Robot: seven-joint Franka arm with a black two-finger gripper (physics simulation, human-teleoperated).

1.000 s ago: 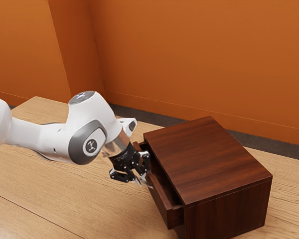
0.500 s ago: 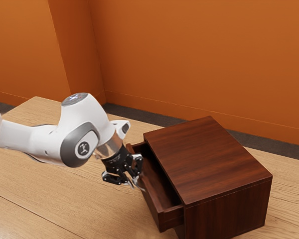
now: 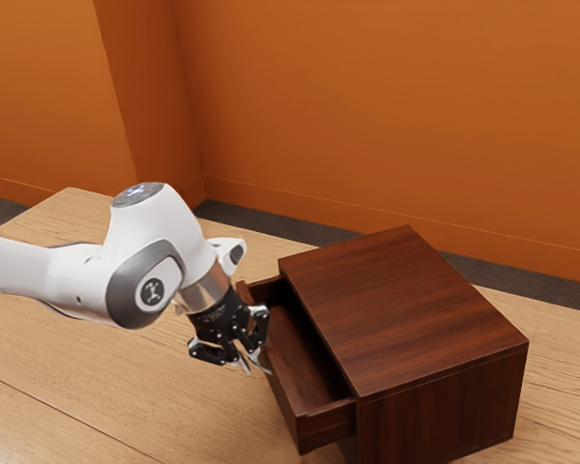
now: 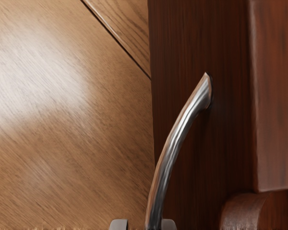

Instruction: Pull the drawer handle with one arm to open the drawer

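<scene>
Exterior view, from its left: arm (image 3: 145, 275) comes in low over the desk (image 3: 87, 396), forearm near horizontal. The big grey-capped joint sits just left of the wrist, and the wrist is angled down and toward the exterior view's right.

Claw (image 3: 236, 358) points down-right at the drawer front, right on the handle (image 3: 246, 365), close above the desk top. Handle shows as a small silver sliver at the claw tip.

Claw state: cannot tell. It sits around the handle, but the pictures don't resolve a firm clamp versus a loose hook.

Drawer (image 3: 304, 372) is partly pulled out of the cabinet (image 3: 396, 300), toward the exterior view's left. Its inside floor and side walls are visible, and its front lower corner hangs clear of the cabinet face. Cabinet is dark wood and stands on the desk at the exterior view's right.

Wrist view: curved metal handle (image 4: 177, 143) runs from its mount on the dark drawer front (image 4: 206, 57) down toward the claw, standing off the wood along its length. Light desk (image 4: 62, 120) lies beside the drawer front.
</scene>
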